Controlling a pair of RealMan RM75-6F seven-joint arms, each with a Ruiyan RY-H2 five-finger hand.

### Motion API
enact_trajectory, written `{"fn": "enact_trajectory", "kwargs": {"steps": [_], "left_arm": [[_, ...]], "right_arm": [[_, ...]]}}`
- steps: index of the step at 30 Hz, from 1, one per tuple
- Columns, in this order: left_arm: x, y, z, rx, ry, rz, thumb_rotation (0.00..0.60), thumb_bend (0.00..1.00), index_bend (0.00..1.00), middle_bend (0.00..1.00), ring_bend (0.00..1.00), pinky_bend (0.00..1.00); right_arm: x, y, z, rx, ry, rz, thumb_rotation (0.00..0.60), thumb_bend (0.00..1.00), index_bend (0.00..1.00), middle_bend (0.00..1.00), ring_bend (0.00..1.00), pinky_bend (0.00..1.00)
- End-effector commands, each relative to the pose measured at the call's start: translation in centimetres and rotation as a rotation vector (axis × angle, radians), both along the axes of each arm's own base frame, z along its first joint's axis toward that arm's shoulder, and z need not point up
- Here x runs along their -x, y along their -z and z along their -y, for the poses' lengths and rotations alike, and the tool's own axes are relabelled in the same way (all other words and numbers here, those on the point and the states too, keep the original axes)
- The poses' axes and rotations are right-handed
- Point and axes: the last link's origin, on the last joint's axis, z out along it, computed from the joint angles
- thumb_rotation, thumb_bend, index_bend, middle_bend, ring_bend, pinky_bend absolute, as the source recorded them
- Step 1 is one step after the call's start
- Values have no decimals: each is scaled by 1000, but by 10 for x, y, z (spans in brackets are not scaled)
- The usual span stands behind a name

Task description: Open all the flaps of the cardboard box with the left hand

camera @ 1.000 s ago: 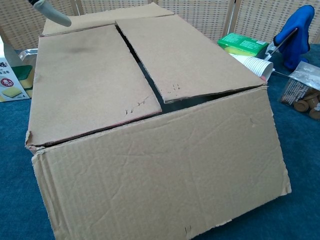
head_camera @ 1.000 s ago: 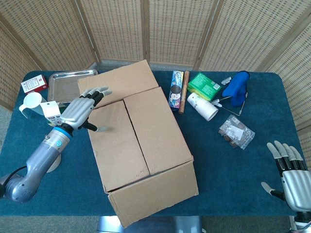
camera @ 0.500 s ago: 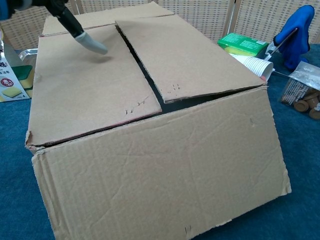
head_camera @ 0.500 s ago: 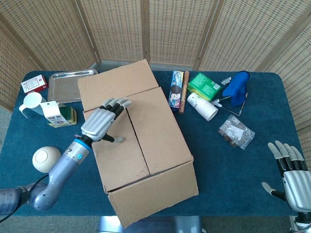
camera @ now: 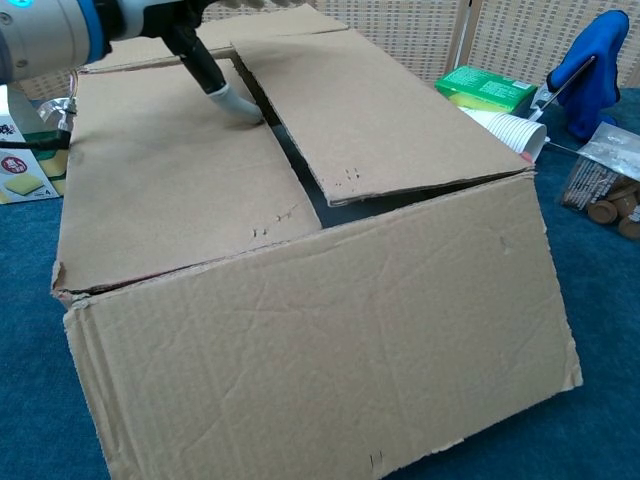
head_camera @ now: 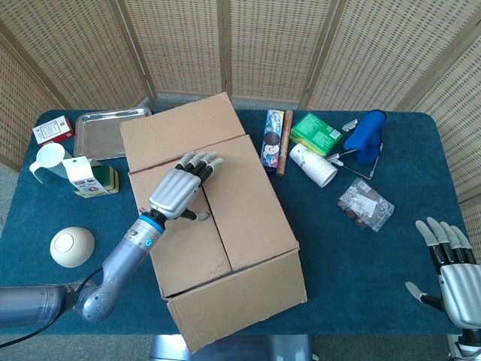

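The cardboard box [head_camera: 218,218] lies in the middle of the table; its two long top flaps lie flat with a dark seam between them, and the near end flap [camera: 330,350] and far end flap [head_camera: 180,124] are folded outward. My left hand [head_camera: 180,188] hovers over the seam with fingers spread, its thumb tip [camera: 235,103] touching the edge of the left top flap [camera: 170,190] at the gap. It holds nothing. My right hand [head_camera: 451,271] hovers with fingers apart at the table's near right corner, away from the box.
Left of the box stand a carton [head_camera: 79,174], an upturned white bowl [head_camera: 72,247], a white scoop [head_camera: 46,159], a metal tray [head_camera: 101,129] and a red pack [head_camera: 52,131]. To the right lie a snack tube [head_camera: 272,141], green box [head_camera: 316,133], paper cups [head_camera: 314,165], blue cloth [head_camera: 367,135] and a bag [head_camera: 365,204].
My left hand has travelled rightward from the box's left edge to the centre seam, and its thumb has come down to the left top flap's edge. The right hand stayed still.
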Motion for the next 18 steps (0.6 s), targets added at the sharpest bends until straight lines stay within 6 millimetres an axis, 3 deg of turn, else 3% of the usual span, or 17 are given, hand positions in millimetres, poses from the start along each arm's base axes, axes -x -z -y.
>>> {"fn": "enact_trajectory", "kwargs": {"steps": [1, 18], "left_arm": [[-4, 5, -3, -11, 4, -7, 600, 119, 0, 0, 0, 0], [-23, 24, -14, -45, 20, -26, 600, 120, 0, 0, 0, 0]], "right_arm": [[0, -1, 0, 2, -1, 3, 600, 0, 0, 0, 0, 26], [1, -3, -1, -4, -1, 18, 600, 0, 0, 0, 0, 26]]}}
